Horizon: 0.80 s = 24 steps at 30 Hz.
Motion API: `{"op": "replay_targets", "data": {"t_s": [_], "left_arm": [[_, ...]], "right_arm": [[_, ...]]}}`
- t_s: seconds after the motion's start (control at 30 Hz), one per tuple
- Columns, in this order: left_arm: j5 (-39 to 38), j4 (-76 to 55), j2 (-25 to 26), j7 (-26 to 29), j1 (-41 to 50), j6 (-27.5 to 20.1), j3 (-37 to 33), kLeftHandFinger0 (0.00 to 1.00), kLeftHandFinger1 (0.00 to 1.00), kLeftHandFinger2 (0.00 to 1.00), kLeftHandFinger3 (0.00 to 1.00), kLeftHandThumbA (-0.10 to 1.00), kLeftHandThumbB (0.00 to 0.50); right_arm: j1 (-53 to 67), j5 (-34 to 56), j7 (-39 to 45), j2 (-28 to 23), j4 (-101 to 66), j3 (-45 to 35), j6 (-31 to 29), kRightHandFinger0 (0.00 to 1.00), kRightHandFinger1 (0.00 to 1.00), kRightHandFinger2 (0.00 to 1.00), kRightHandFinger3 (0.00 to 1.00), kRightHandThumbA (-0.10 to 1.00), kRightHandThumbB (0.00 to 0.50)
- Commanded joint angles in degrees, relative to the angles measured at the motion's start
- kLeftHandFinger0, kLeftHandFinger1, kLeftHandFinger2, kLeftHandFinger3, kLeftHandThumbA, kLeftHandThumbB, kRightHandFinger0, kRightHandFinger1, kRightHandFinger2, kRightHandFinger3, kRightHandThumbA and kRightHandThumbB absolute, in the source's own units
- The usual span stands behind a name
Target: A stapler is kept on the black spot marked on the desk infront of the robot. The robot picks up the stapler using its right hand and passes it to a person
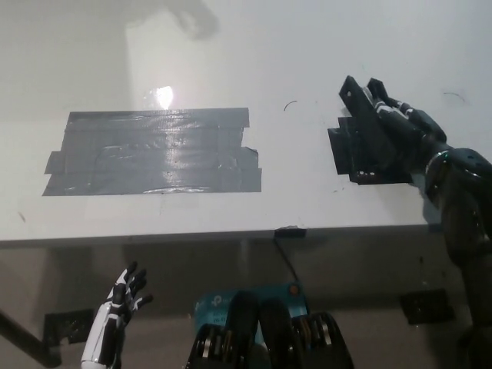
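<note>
Stapler (360,95) is clamped in the right hand (392,119) fingers, lifted over the far edge of the black spot (365,157) on the worktop (231,61). Pickup looks done; handover remains, no person clearly seen. Left hand (123,296) rests low, near left, fingers apart.

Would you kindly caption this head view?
Black right hand holds the stapler above its black spot; white left hand rests low.
</note>
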Motion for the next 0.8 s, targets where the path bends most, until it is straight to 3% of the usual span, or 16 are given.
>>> {"op": "replay_targets", "data": {"t_s": [0.0,0.1,0.23,0.33,0.37,0.47,0.5,0.57,0.6,0.77], "left_arm": [[-0.9,-1.9,0.8,-1.3,-0.7,-2.6,0.0,0.87,1.00,1.00,1.00,1.00,0.477],[-1.0,-2.1,0.8,-1.3,-0.5,-2.6,0.1,0.87,1.00,1.00,1.00,1.00,0.481],[-1.2,-2.5,0.9,-1.4,-0.3,-2.2,0.1,0.85,1.00,1.00,1.00,1.00,0.477],[-1.1,-2.3,0.8,-1.3,-0.5,-2.2,0.2,0.83,1.00,1.00,1.00,1.00,0.483],[-1.1,-2.3,0.8,-1.2,-0.5,-2.1,0.2,0.83,1.00,1.00,1.00,1.00,0.479],[-0.9,-2.6,0.9,-1.2,-0.5,-2.0,0.1,0.82,1.00,1.00,1.00,1.00,0.480],[-0.9,-2.6,0.9,-1.2,-0.5,-1.9,0.1,0.82,1.00,1.00,1.00,1.00,0.485],[-1.3,-2.2,0.9,-1.5,-0.7,-2.3,0.1,0.83,1.00,1.00,1.00,1.00,0.489],[-1.3,-2.2,0.9,-1.6,-0.6,-2.3,0.1,0.83,1.00,1.00,1.00,1.00,0.490],[-1.0,-2.3,0.8,-1.5,-0.7,-2.0,0.0,0.80,1.00,1.00,1.00,1.00,0.496]], "right_arm": [[-6.8,33.2,-4.8,4.4,-25.7,7.6,2.8,0.00,0.13,0.62,0.50,-0.10,0.096],[-6.1,34.3,-7.1,5.2,-26.4,8.6,2.8,0.00,0.17,0.67,0.46,-0.10,0.083],[-5.2,32.1,-7.4,6.1,-27.0,9.8,2.8,0.00,0.16,0.64,0.57,-0.10,0.090],[-5.8,31.9,-7.0,6.0,-26.5,10.4,2.8,0.00,0.20,0.67,0.95,-0.10,0.095],[-6.1,31.8,-7.1,5.9,-26.6,10.7,2.8,0.00,0.20,0.67,0.99,-0.10,0.099],[-7.2,31.8,-8.1,6.0,-26.8,11.1,2.8,0.00,0.21,0.67,0.96,-0.10,0.113],[-7.5,32.0,-8.6,6.0,-26.9,11.2,2.8,0.00,0.21,0.68,1.00,-0.10,0.112],[-9.1,29.3,-8.1,6.7,-26.7,11.1,2.8,0.00,0.21,0.74,0.86,-0.10,0.115],[-9.4,28.9,-8.1,6.8,-26.6,11.2,2.8,0.00,0.20,0.75,0.84,-0.10,0.114],[-13.5,20.1,-7.5,7.2,-22.3,11.7,2.8,0.00,0.22,0.71,0.61,-0.10,0.139]]}}
